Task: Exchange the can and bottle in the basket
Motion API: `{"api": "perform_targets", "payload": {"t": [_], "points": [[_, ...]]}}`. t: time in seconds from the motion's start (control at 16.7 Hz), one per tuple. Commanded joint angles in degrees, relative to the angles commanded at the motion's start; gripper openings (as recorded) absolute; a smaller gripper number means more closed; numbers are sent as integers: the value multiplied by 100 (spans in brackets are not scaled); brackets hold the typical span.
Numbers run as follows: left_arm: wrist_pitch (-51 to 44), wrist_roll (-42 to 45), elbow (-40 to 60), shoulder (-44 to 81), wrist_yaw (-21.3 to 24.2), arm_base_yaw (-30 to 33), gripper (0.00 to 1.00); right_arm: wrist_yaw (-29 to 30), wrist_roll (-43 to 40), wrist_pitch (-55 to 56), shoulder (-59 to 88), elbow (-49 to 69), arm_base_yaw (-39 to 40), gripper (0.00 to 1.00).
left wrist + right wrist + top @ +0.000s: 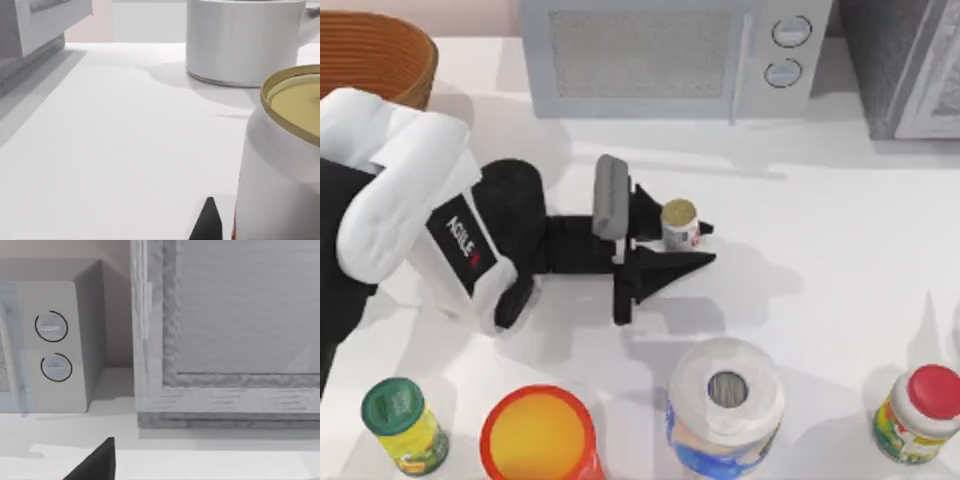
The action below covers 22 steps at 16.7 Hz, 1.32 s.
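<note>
The can (680, 224), small and white with red markings and a dull gold top, is held upright just above the white table in the middle. My left gripper (708, 246) reaches in from the left and is closed on the can, one finger on each side; the far finger is close against it and so is the near finger. The left wrist view has the can (285, 165) close up beside one black fingertip (207, 222). The woven brown basket (370, 55) sits at the far left corner. A green-capped bottle (405, 425) and a red-capped bottle (920, 412) stand along the front edge.
A microwave (670, 55) and a grey cabinet (910, 60) line the back. A paper roll (725, 405) and an orange red-rimmed cup (538, 435) stand at the front. A white cylindrical container (245, 45) lies beyond the can. The right wrist view faces the cabinet (235, 330), one black fingertip (95, 462) showing.
</note>
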<state>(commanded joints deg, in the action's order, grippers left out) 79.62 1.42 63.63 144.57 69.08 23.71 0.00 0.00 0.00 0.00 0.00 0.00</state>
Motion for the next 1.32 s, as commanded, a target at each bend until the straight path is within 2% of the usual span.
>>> {"api": "perform_targets", "payload": {"t": [0.72,1.32], "points": [[0,0,0,0,0,0,98,0,0,0,0,0,0,100],[-1,0,-2,0,-1,-20,100,0,0,0,0,0,0,100]]}}
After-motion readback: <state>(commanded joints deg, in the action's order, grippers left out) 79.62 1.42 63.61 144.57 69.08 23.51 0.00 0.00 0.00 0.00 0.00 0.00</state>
